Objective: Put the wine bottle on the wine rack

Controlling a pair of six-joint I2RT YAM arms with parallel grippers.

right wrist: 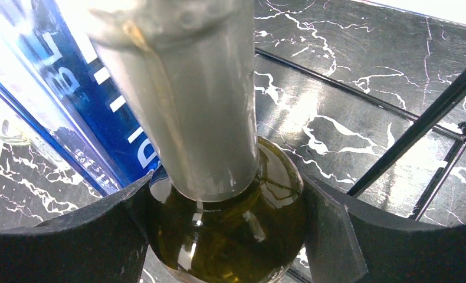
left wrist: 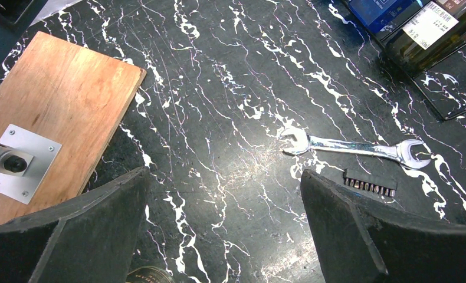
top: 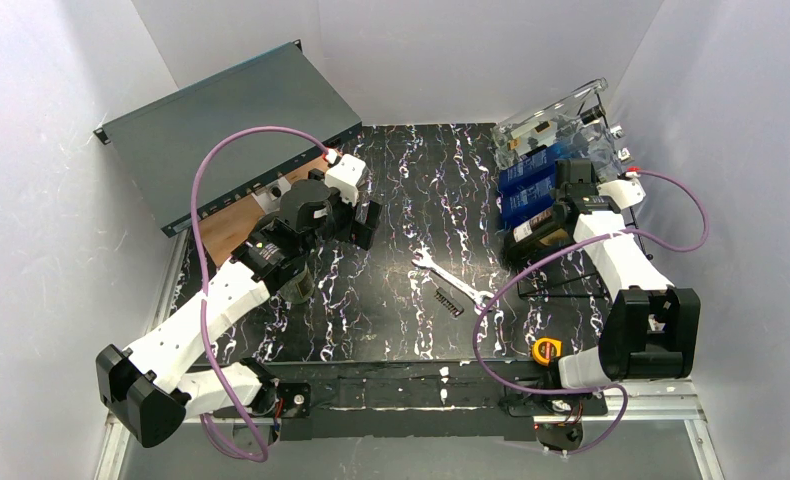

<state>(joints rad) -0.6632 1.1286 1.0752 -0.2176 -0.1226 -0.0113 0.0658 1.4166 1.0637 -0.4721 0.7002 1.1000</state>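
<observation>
Right gripper (right wrist: 226,197) pinches the wine bottle (right wrist: 225,236); black pads press both sides of its rounded olive-green glass shoulder; matte silver foil neck runs up toward the wrist camera. Wine bottle sits at the far right of the table (top: 391,320), over the thin black wires of the wine rack (right wrist: 431,121), just beside a glossy blue box (right wrist: 101,106); whether it rests fully on the wires, cannot tell. In the left wrist view its white paper label shows inside the wire frame.

Left gripper (left wrist: 223,177) is spread wide, pinching nothing, above black marble-look tabletop with white veins. A flat plywood board (left wrist: 59,100) with a small square metal plate (left wrist: 24,162) lies left of it. A shiny chrome wrench (left wrist: 354,147) lies mid-table; a short black bit strip (left wrist: 369,184) is just near of it. A dark grey flat metal case (top: 231,125) leans far left; a clear plastic case (top: 556,115) is far right; a round yellow tape measure (top: 546,350) is near right.
</observation>
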